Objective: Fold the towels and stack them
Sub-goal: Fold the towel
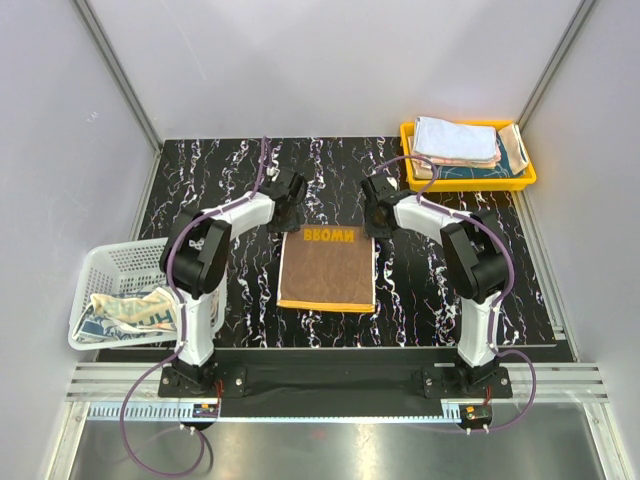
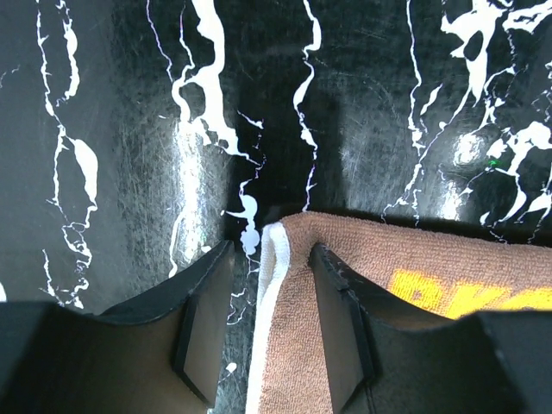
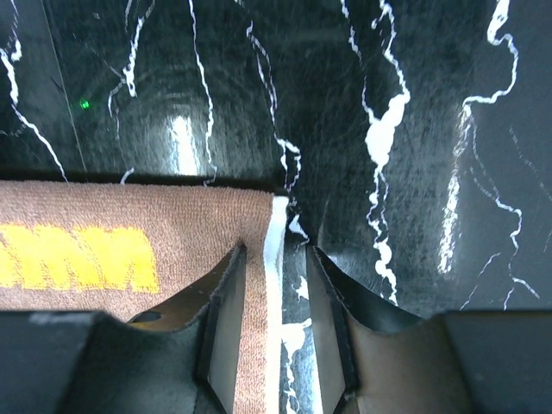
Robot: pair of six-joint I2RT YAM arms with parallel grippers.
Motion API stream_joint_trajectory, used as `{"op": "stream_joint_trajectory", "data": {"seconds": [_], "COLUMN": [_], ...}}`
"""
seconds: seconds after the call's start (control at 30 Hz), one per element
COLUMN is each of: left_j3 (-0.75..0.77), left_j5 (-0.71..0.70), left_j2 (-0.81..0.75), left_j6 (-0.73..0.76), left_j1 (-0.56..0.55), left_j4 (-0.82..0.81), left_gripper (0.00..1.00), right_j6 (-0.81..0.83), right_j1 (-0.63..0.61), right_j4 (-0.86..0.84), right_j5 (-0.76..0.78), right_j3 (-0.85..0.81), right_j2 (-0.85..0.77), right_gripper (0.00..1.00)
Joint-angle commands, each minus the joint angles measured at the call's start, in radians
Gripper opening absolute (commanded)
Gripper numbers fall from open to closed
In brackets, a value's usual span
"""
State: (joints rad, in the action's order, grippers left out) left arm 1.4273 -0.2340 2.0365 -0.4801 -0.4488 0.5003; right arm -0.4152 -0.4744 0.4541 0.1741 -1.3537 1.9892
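Left end effector released: jaws apart, astride the white hem at the far left corner of the brown towel, inner finger resting on the cloth, outer finger over the bare surface. Right end effector likewise unclenched and mirrored at the far right corner, with the hem and a strip of surface showing in the gap. Nothing pinched by either.

Brown towel spread flat mid-surface, between the two arms. Yellow lettering along its far edge, orange band along the near edge. No wrinkle or lifted corner to be made out from above.

Judged step: the fold of this towel, with both far corners addressed but not yet gripped.

Next move calls for:
- dropping low enough for the outer fingers to get under or against the hem
- closing both sides together
- lifting evenly and carrying the far edge toward the near one, so the hems meet

Risk if one side closes early or misses: a skewed fold, or the towel dragged across the surface.

Further out, at the far right corner: yellow tray holding folded towels in a stack, white on top. Off the left edge: white mesh basket with crumpled towels inside, apparently waiting. By that showing, partway through, with several left to do.
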Motion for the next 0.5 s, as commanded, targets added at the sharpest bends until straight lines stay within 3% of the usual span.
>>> {"op": "stream_joint_trajectory", "data": {"seconds": [0.0, 0.47], "left_j3": [-0.042, -0.074], "left_j5": [0.038, 0.127], "left_j2": [-0.042, -0.091], "left_j6": [-0.012, -0.012], "left_j1": [0.01, 0.03], "left_j4": [-0.065, -0.16], "left_gripper": [0.47, 0.5], "right_j6": [0.016, 0.016], "right_j1": [0.017, 0.045], "right_j4": [-0.06, -0.11], "right_j5": [0.016, -0.038], "right_j3": [-0.005, -0.009], "right_j2": [-0.061, -0.036], "right_gripper": [0.42, 0.42]}}
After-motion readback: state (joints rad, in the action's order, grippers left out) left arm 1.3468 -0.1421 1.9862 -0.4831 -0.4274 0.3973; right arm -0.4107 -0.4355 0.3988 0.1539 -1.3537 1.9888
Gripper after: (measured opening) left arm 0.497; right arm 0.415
